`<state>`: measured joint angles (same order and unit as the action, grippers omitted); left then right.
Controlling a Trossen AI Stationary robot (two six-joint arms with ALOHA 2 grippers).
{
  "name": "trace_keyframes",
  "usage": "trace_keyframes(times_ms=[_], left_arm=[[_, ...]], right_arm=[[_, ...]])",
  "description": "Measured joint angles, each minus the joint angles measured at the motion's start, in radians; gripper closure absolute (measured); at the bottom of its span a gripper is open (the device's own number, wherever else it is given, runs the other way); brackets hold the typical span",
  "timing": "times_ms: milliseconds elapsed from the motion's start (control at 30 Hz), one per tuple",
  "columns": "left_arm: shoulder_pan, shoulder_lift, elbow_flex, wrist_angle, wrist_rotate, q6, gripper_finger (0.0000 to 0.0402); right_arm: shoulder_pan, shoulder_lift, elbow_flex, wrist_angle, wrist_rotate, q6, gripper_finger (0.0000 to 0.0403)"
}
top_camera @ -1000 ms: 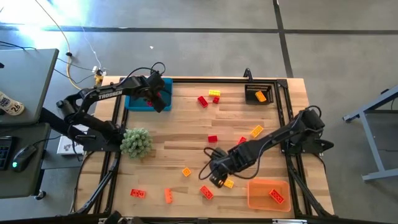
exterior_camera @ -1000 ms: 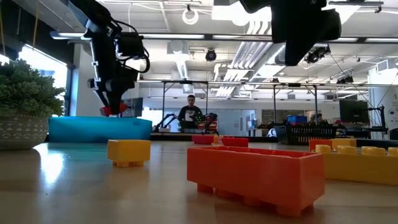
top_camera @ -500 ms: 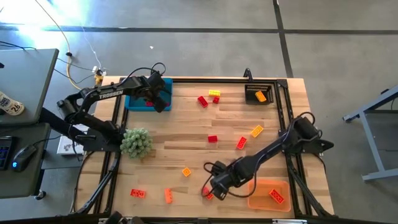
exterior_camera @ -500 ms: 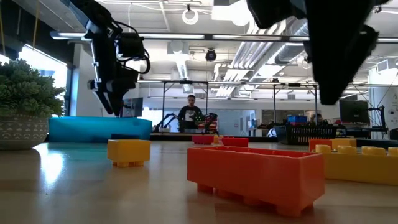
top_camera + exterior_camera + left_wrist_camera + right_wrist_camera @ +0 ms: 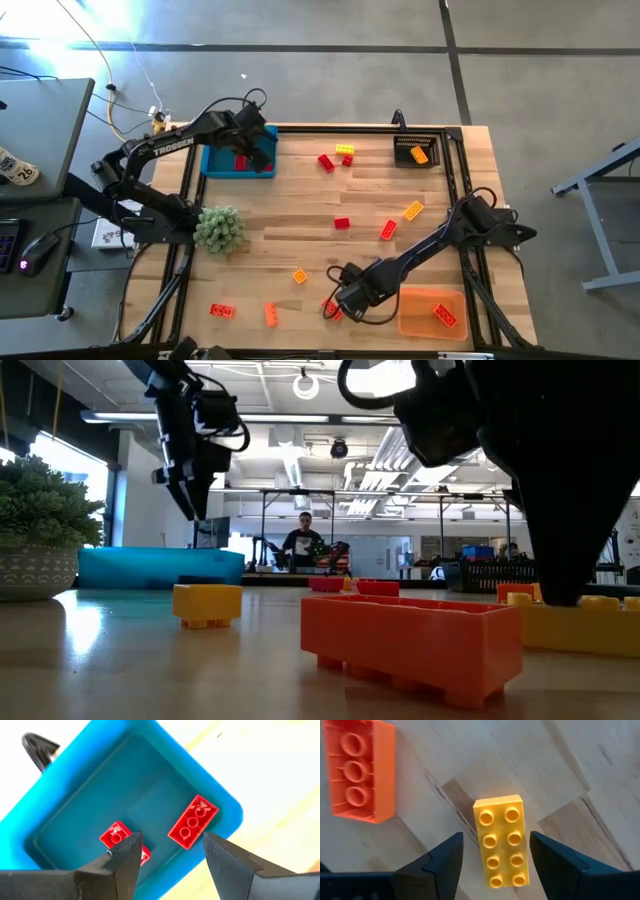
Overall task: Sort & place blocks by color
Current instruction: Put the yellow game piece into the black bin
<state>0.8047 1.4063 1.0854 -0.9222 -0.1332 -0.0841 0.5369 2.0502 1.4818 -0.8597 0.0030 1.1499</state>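
1. Right gripper [image 5: 492, 857]: jaws wide open, empty, low over the tabletop [image 5: 300, 225]; yellow block [image 5: 501, 841] lies between them, long axis parallel to the fingers.
2. High view hides that block under the arm.
3. Left gripper [image 5: 170, 855]: open, empty, above blue bin [image 5: 60, 785] holding red blocks [image 5: 192, 821].

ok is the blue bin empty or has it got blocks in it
Not empty. The left wrist view shows two red blocks lying inside the blue bin, below the open left gripper.
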Motion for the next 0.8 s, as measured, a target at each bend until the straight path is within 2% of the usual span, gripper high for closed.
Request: trace_keyframes(times_ms=[100,300,533,800], left_arm=[[0.0,0.0,0.063,-0.037,0.02,0.023,0.0204],[0.0,0.0,0.165,-0.069,0.123,0.025,0.0204],[-0.001,0.0,0.223,-0.054,0.261,0.041,0.0204],[-0.002,0.0,0.228,-0.043,0.278,0.103,0.0204]], right_arm=[[0.0,0.018,0.0,0.0,-0.005,-0.001,0.0187],[0.0,0.04,0.0,-0.002,-0.017,0.04,0.02],[-0.016,0.038,0.002,0.003,-0.051,0.083,0.0292],[-0.073,0.037,0.002,0.01,-0.097,0.084,0.0291]])
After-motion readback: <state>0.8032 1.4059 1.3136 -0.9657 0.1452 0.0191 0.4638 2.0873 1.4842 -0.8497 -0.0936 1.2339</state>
